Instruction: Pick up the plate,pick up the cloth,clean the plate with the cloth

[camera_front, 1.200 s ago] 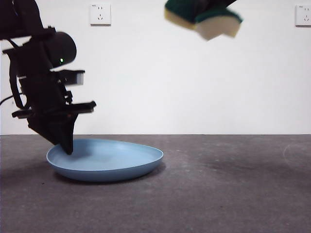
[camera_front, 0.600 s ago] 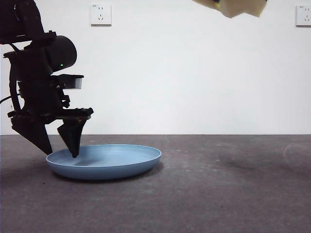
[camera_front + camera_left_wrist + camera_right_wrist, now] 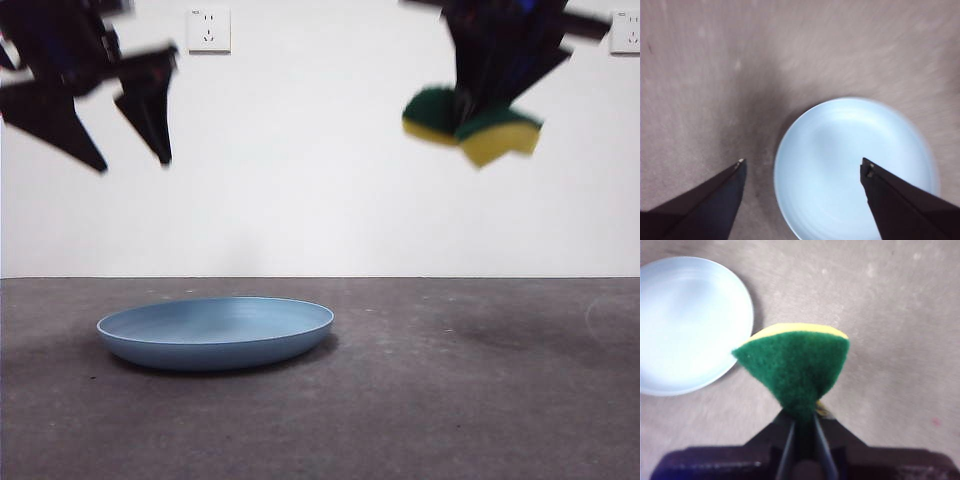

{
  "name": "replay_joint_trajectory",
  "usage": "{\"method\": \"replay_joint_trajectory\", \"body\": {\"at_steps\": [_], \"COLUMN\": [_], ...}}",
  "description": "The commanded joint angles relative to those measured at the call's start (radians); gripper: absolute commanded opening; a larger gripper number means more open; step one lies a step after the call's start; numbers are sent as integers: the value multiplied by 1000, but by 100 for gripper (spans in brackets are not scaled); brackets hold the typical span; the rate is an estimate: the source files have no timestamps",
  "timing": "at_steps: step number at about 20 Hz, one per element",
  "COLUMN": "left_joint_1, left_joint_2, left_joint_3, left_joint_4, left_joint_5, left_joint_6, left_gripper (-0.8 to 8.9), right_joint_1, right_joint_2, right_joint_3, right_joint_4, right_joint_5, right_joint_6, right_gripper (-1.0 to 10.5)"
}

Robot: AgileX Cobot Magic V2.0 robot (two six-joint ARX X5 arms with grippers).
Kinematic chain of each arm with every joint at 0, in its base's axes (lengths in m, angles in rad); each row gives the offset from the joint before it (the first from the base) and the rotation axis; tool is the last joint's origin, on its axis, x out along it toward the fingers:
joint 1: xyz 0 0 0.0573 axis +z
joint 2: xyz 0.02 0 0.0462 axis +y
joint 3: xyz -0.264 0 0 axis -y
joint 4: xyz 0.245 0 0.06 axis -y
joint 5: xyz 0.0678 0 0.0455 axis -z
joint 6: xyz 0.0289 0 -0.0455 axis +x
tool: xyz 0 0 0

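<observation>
Grey matte tabletop (image 3: pixel 480 400) carries the wide, shallow light-blue plastic plate (image 3: pixel 216 333), lying flat, stiff and probably slick; best taken by its rim. Half a second ago the left gripper (image 3: pixel 125 135) straddled that rim; now it hangs high, spread and empty. Right gripper (image 3: pixel 801 432) pinches the soft yellow-and-green sponge cloth (image 3: pixel 470 125), lower than before.

Even bright light, soft shadows on table (image 3: pixel 480 420), arms motion-blurred

white wall (image 3: pixel 330 150), sockets (image 3: pixel 208 29), grey table (image 3: pixel 450 400)
</observation>
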Motion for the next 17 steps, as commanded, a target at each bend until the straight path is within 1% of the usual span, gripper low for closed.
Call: {"method": "replay_joint_trajectory", "body": {"at_steps": [1, 2, 6, 10, 11, 13, 17], "left_joint_1": [-16, -21, -40, -91, -105, -133, -159], "left_joint_2": [-100, -160, -392, -592, -625, -687, -755], "left_joint_3": [-79, -119, -243, -296, -296, -296, -296], "left_joint_4": [17, 24, 24, -12, -29, -52, -105], "left_joint_5": [-2, -2, 2, -2, -5, -6, -10], "left_joint_6": [-11, -13, -41, -68, -67, -69, -87], "left_gripper": [377, 377, 377, 377, 377, 377, 376], "right_joint_1": [-39, -57, -104, -138, -144, -152, -156], "right_joint_2": [66, 99, 219, 328, 348, 391, 448], "right_joint_3": [-10, -10, -10, -10, -10, -10, -10], "right_joint_4": [56, 78, 119, 174, 185, 214, 221], "right_joint_5": [-81, -105, -105, -105, -107, -157, -157], "right_joint_6": [10, 10, 10, 9, 9, 9, 9], "right_gripper": [-17, -17, -17, -17, -17, -17, -17]}}
